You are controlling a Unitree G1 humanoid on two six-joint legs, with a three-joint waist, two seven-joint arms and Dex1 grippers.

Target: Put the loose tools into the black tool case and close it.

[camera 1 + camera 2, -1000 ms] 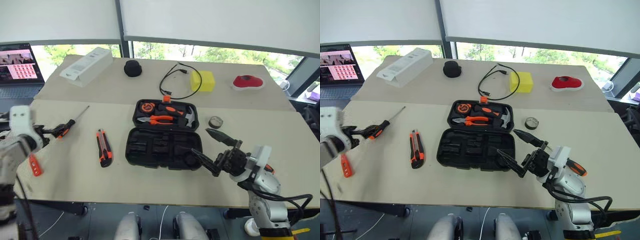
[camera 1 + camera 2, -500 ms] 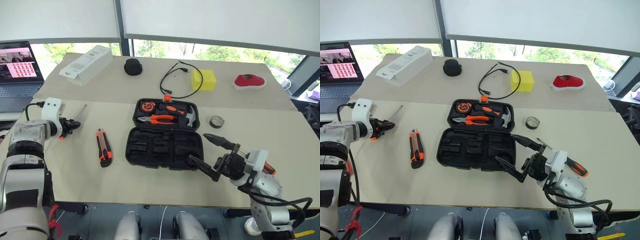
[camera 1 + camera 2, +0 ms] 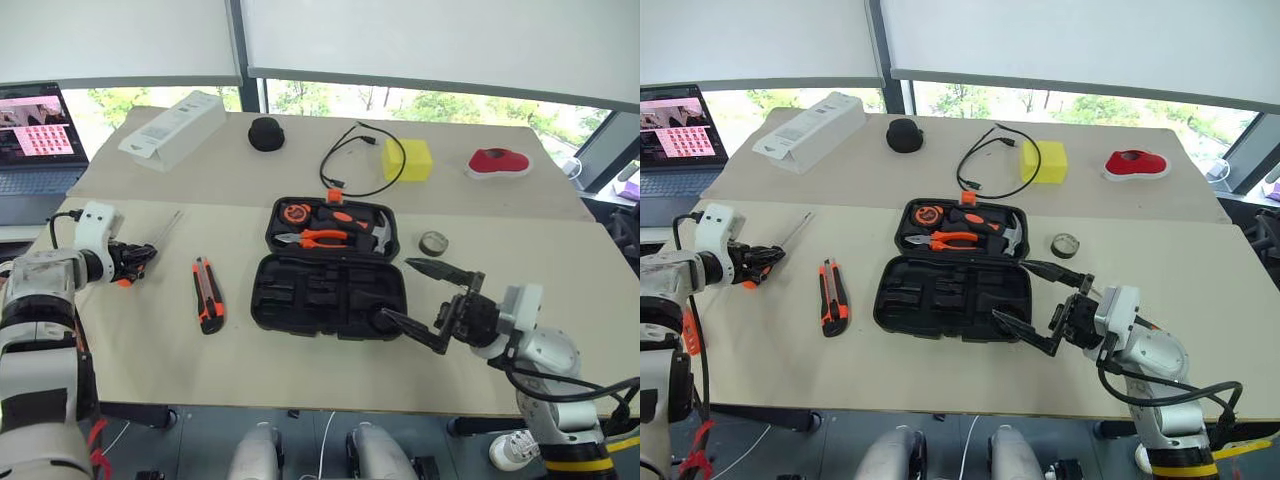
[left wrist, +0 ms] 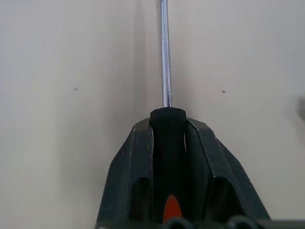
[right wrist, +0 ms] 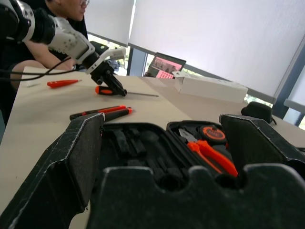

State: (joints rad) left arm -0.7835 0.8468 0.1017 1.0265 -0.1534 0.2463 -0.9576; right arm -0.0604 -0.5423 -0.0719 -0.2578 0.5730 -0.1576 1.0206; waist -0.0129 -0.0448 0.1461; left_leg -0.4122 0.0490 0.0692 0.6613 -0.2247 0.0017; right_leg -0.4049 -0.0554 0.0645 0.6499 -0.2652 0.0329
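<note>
- Head views: the black tool case (image 3: 330,270) lies open in the middle of the table (image 3: 150,340). Its rear half holds pliers with orange grips (image 3: 318,238), a tape measure (image 3: 294,212) and a hammer head (image 3: 377,232); the moulded slots of its near half are dark.
- A utility knife (image 3: 207,294) lies just to the left of the case, apart from it.
- Further left, the left gripper (image 3: 137,258) is down at the table, its fingers closed around the black-and-orange handle of a screwdriver (image 3: 150,243), whose steel shaft points away across the table.
- The right gripper (image 3: 420,296) hovers at the case's near right corner with its fingers spread wide and nothing between them.
- Behind the case lie a black cable (image 3: 355,160), a yellow block (image 3: 412,160), a red object (image 3: 497,163), a black round object (image 3: 265,133), a long white box (image 3: 172,130) and a small roll of tape (image 3: 433,242). A laptop (image 3: 35,150) stands at the far left.
- Left wrist view: both fingers (image 4: 138,162) press against the black handle, an orange patch shows low between them, and the shaft runs straight ahead, lying on the pale table.
- Right wrist view: the two wide-apart fingers (image 5: 71,162) frame the open case, with the pliers in its rear half. Beyond it lie the utility knife, the held screwdriver under the left gripper, and a little orange tester screwdriver (image 5: 63,83) further off. A person (image 5: 52,9) sits behind that end of the table.
</note>
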